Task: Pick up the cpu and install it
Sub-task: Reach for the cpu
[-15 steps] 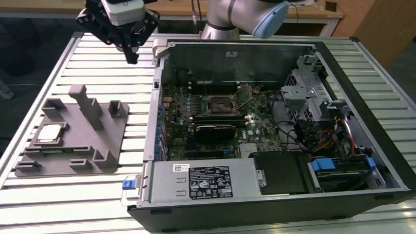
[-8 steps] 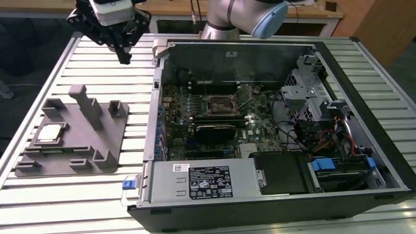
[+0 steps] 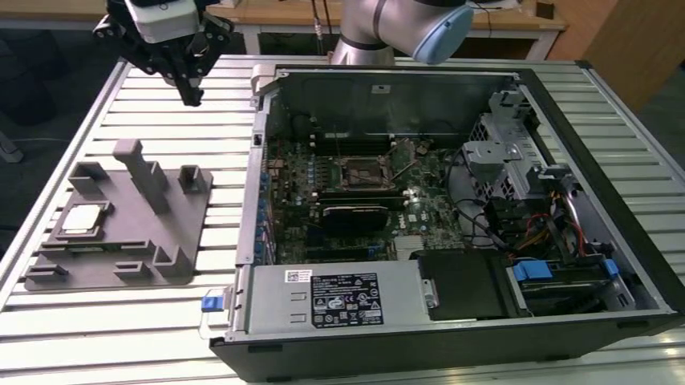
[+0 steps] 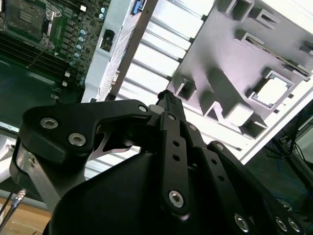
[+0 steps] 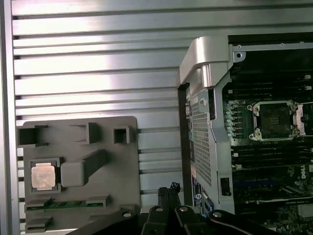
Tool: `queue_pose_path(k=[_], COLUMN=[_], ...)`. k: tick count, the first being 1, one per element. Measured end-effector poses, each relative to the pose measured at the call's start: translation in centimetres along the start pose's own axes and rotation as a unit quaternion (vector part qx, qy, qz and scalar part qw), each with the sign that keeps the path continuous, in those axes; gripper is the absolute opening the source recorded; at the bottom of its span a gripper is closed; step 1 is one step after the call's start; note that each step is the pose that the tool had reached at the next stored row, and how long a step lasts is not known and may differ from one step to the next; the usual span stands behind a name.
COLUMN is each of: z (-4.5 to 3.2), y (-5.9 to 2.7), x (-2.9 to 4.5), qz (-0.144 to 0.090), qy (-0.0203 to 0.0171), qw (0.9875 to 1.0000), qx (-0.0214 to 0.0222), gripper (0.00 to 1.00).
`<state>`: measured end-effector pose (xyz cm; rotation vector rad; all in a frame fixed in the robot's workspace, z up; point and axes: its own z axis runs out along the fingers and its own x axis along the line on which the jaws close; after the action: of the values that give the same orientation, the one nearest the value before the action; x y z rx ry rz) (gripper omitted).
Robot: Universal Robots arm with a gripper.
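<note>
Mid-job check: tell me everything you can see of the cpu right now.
The cpu is a small flat square chip with a shiny metal top and a darker rim. It lies flat in a square recess of the grey tray, toward the exterior view's left. Only the tray touches it; the gripper hangs well apart.

A slatted metal bench (image 3: 107, 337) carries a grey plastic tray (image 3: 139, 241) toward the exterior view's left, with an open computer case (image 3: 450, 357) just beside it.
</note>
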<state>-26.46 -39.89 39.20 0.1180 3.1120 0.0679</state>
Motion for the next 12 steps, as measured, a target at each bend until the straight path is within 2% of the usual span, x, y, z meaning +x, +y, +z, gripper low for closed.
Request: queue_pose_path(k=[12], z=[0.04], y=[-0.20], x=[2.51], qz=[0.000], qy=[0.0000], qw=[1.0000], qx=[0.0000], gripper=[0.11])
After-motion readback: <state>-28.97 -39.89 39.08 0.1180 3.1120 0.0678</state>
